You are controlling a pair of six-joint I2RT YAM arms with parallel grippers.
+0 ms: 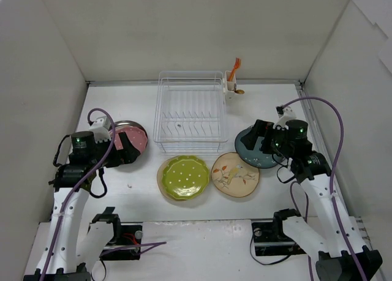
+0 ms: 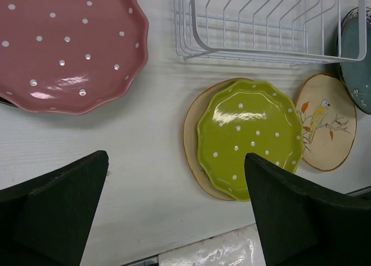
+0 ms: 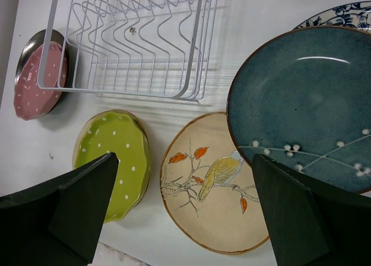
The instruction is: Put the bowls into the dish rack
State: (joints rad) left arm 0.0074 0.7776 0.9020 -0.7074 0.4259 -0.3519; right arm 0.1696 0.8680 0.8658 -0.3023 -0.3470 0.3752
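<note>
Left end effector [image 2: 177,161] wide open, empty, right end effector [image 3: 184,161] likewise

No readable text, numbers or logos anywhere, far as I can tell. The dishes just carry patterns: white dots on the lime green bowl [image 2: 249,139], a bird on a twig on the cream bowl [image 3: 217,182], little white blossoms on the teal bowl [image 3: 307,104]. The dish rack [image 1: 188,112] at the far middle is plain wire. The black housings [image 1: 293,140] on the arms might have a tiny label, but it's too small to make out.
</note>
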